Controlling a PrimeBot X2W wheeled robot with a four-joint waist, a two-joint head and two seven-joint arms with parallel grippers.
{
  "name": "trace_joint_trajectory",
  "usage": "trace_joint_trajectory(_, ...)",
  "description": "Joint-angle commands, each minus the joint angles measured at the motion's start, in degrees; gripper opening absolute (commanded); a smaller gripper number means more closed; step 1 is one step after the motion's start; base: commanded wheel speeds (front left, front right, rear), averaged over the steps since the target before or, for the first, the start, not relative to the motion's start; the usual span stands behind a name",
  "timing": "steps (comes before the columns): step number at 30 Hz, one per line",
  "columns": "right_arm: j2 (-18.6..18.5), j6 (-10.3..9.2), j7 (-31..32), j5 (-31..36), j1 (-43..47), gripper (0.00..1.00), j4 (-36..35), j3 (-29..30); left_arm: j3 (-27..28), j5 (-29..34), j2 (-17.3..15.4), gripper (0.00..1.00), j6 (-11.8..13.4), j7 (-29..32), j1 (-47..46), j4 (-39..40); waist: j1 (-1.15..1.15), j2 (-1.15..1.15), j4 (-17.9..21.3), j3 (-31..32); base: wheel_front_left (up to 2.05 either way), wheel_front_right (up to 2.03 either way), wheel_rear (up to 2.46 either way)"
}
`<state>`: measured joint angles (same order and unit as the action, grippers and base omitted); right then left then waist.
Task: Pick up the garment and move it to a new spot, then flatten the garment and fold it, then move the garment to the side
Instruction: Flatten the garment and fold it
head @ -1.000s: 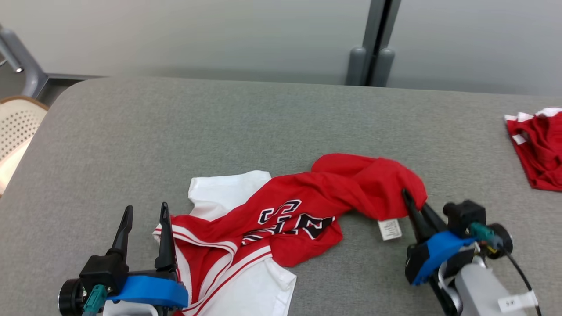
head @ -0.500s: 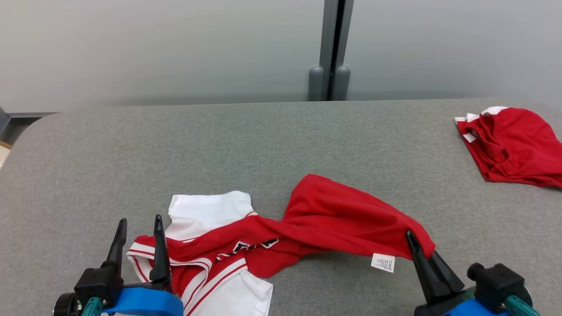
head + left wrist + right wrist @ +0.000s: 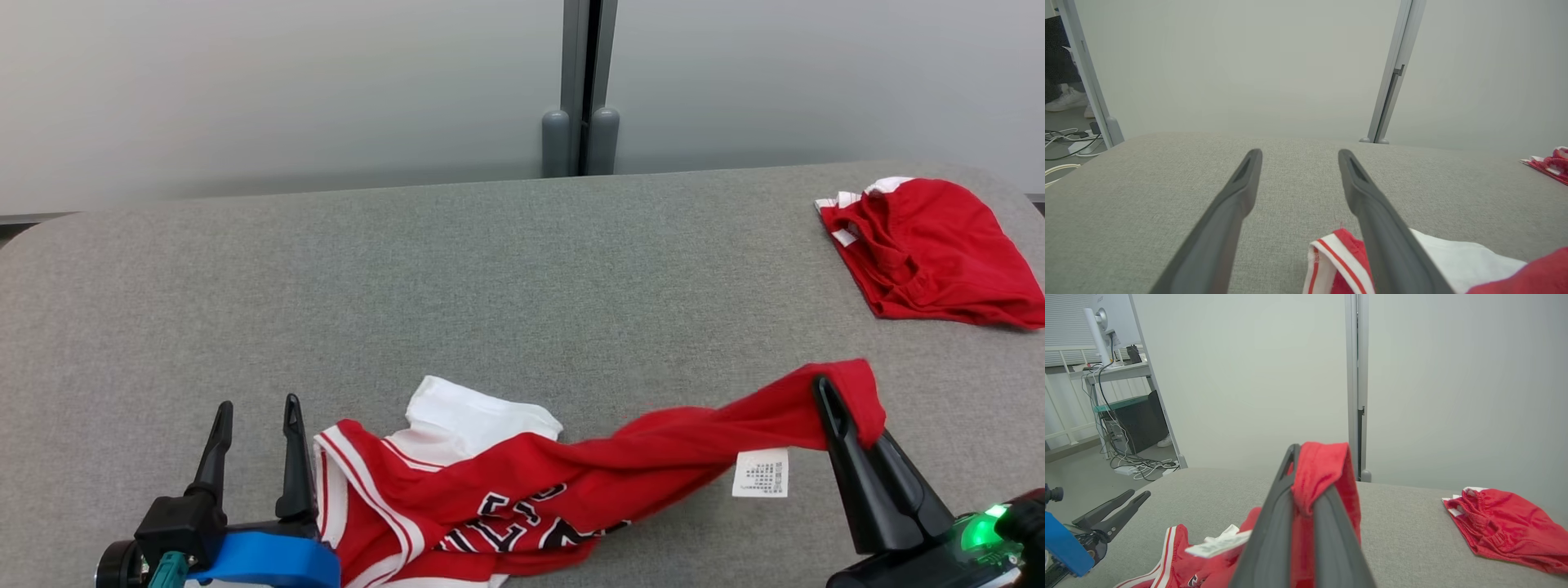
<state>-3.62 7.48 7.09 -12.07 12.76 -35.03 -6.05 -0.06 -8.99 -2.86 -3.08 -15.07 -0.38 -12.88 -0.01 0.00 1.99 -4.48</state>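
Observation:
The garment [image 3: 571, 482] is a red and white jersey with black lettering, stretched across the near part of the grey table [image 3: 490, 269]. My right gripper [image 3: 829, 400] is shut on the garment's red hem at the lower right, lifting that end; in the right wrist view the red cloth [image 3: 1323, 469] drapes over the closed fingers. A white label [image 3: 761, 474] hangs below the held edge. My left gripper [image 3: 255, 420] stands open at the lower left, just left of the striped armhole [image 3: 1331, 261], holding nothing.
A second red garment [image 3: 931, 253] lies bunched at the table's far right, also in the right wrist view [image 3: 1506, 526]. A grey wall with a vertical post [image 3: 581, 90] stands behind the table. Cables [image 3: 1139, 467] and a desk lie off to the left.
The camera has swung. My right gripper has pulled the garment's red end rightward and up, stretching the cloth out. The left gripper stays open beside the striped edge.

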Motion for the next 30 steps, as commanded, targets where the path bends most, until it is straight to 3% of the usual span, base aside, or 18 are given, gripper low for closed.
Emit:
trace_joint_trajectory(1, 0.3, 0.03, 0.48, 0.31, -0.61, 0.0, -0.61, 0.19, -0.05, 0.42, -0.06, 1.0, 0.01, -0.13, -0.88, 0.18, 0.01, 0.0, -0.17, -0.09, 0.0, 0.0, 0.0)
trace_joint_trajectory(8, 0.61, 0.03, 0.23, 0.1, -2.63, 0.0, 1.14, 0.68, -0.25, -0.11, -0.05, 1.0, 0.29, -0.13, -0.69, 0.18, 0.01, 0.0, -1.15, -0.17, 0.0, 0.0, 0.0)
trace_joint_trajectory(14, 0.2, 0.03, -2.85, -0.44, -9.21, 0.0, 7.55, 0.74, -0.43, -0.41, -0.06, 1.0, 0.56, -0.13, -1.01, 0.35, 0.01, 0.0, -1.83, -0.68, 0.0, 0.0, 0.0)
trace_joint_trajectory(30, -3.84, 0.03, -13.78, 1.99, -39.29, 0.0, 49.2, -0.67, -4.22, -1.72, -0.06, 1.0, 0.15, -0.13, -4.64, -1.41, 0.01, 0.0, -9.8, -2.91, 0.0, 0.0, 0.0)
